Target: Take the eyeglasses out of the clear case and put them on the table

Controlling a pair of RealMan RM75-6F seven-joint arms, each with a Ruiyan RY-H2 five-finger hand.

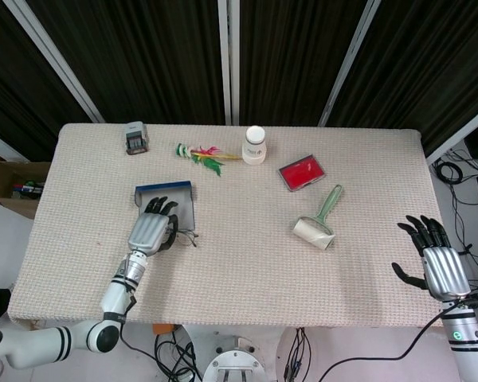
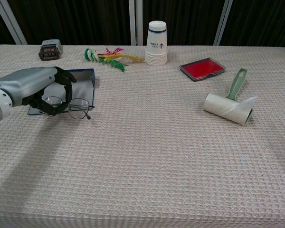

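Note:
The eyeglasses [image 2: 77,109] have a thin dark wire frame and sit at the front edge of the open clear case [image 2: 84,79], which has a blue rim. My left hand [image 2: 32,86] curls its fingers around the glasses' left lens and holds them tilted just over the cloth. In the head view the left hand [image 1: 148,230] covers most of the eyeglasses [image 1: 188,234], in front of the case [image 1: 174,196]. My right hand [image 1: 437,260] hangs open off the table's right edge, fingers spread, holding nothing.
A lint roller [image 2: 229,106] with a green handle lies at the right. A red flat case [image 2: 202,68], a stack of paper cups [image 2: 156,43], a feathered toy [image 2: 108,56] and a small grey device [image 2: 50,50] line the far side.

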